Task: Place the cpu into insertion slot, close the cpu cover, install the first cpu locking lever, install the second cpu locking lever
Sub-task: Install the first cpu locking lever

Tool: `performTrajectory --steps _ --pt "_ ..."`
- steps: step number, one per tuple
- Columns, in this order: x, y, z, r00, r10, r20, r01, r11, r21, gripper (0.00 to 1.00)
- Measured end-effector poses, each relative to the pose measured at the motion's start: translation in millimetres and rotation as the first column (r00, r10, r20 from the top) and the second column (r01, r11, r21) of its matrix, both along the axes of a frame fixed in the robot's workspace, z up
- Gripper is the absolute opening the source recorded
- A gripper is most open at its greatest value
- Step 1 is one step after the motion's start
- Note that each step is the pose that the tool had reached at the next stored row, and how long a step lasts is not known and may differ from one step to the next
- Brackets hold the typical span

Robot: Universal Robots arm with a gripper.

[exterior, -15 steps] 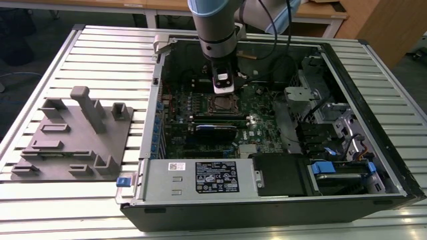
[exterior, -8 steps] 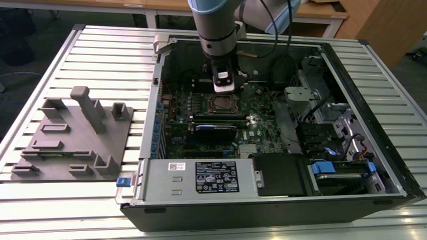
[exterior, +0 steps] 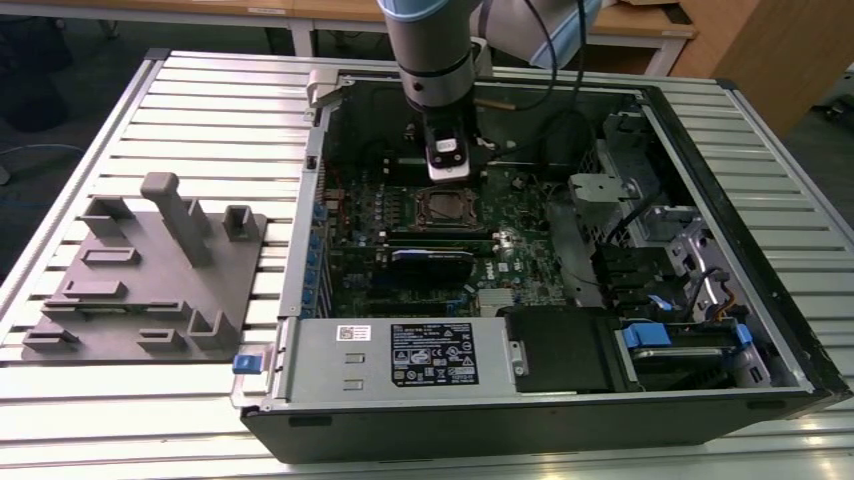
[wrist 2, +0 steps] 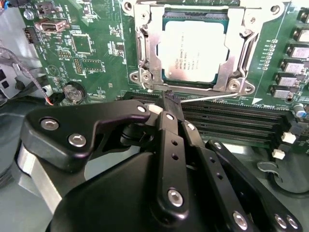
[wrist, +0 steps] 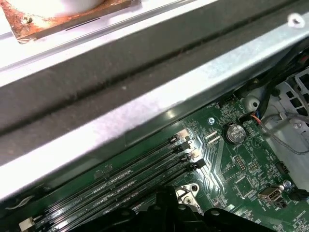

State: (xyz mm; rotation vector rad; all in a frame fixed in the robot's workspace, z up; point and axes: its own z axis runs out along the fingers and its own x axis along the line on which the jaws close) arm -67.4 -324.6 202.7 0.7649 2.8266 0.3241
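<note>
The cpu (wrist 2: pixel 193 48), pale silvery and square, lies in the insertion slot (exterior: pixel 447 208) on the green board inside the open computer case. The cpu cover (wrist 2: pixel 147 48), a silver windowed frame, lies flat around the chip. A thin silver locking lever (wrist 2: pixel 217 97) runs along the socket's edge beside the memory slots. My gripper (wrist 2: pixel 170 100) has its black fingers shut together, and their tip sits at that lever's end by the socket's edge. In the exterior view the gripper (exterior: pixel 450 170) hangs just behind the socket. I cannot tell whether the fingers pinch the lever.
Long black memory slots (wrist 2: pixel 231 121) lie right by the fingertips. The case's metal wall (wrist: pixel 145 96) rises close behind the arm. A black card (exterior: pixel 430 258), a power supply (exterior: pixel 400 355) and a drive cage (exterior: pixel 667 260) crowd the case. A grey fixture plate (exterior: pixel 147 270) lies outside, on the exterior view's left.
</note>
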Motion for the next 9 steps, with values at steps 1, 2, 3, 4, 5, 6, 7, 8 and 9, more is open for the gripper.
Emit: performTrajectory --steps 1,2,3,4,5,6,7,8,9 --pt "-0.3 0.3 0.0 1.0 0.0 0.0002 0.0 1.0 0.0 0.1" --pt "-0.7 0.8 -0.1 1.0 0.0 0.0005 0.0 1.0 0.0001 0.1" --pt "-1.2 1.3 -0.1 1.0 0.0 0.0006 0.0 1.0 0.0002 0.1" --pt "-1.5 1.8 -0.1 1.0 0.0 0.0007 0.0 1.0 0.0002 0.1" --pt "-1.9 2.4 0.0 1.0 0.0 0.0008 0.0 1.0 0.0001 0.1" --pt "-2.2 2.9 -0.1 1.0 0.0 0.0009 0.0 1.0 0.0001 0.1" --pt "-2.5 3.4 -0.1 1.0 0.0 0.0009 0.0 1.0 0.0 0.1" --pt "-2.8 3.8 -0.1 1.0 0.0 0.0011 0.0 1.0 0.0002 0.1" --pt "-3.1 4.3 -0.2 1.0 0.0 0.0011 0.0 1.0 0.0001 0.1"
